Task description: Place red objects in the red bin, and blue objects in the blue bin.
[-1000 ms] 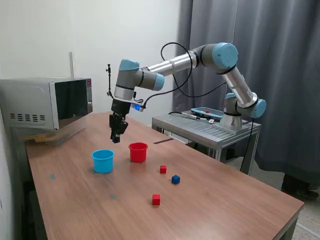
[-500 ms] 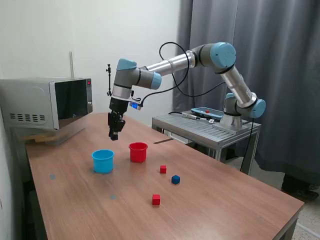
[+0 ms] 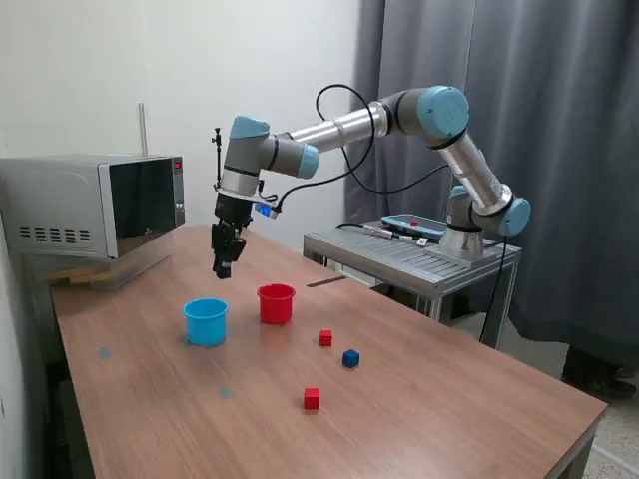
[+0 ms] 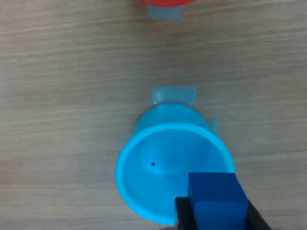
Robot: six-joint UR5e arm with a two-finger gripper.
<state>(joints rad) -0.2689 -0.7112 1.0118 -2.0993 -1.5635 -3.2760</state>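
One small dark blue cube (image 4: 216, 194) is held tight between the black gripper (image 4: 216, 215) fingers, right above the round light blue plastic cup (image 4: 158, 165).

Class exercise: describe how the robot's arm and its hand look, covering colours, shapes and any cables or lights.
The arm is made of silver-grey metal tubes linked by rounded light blue joint caps. A thin black cable loops along it from elbow to wrist. A small blue light glows near the wrist. The hand is black and narrow, with two dark fingers.
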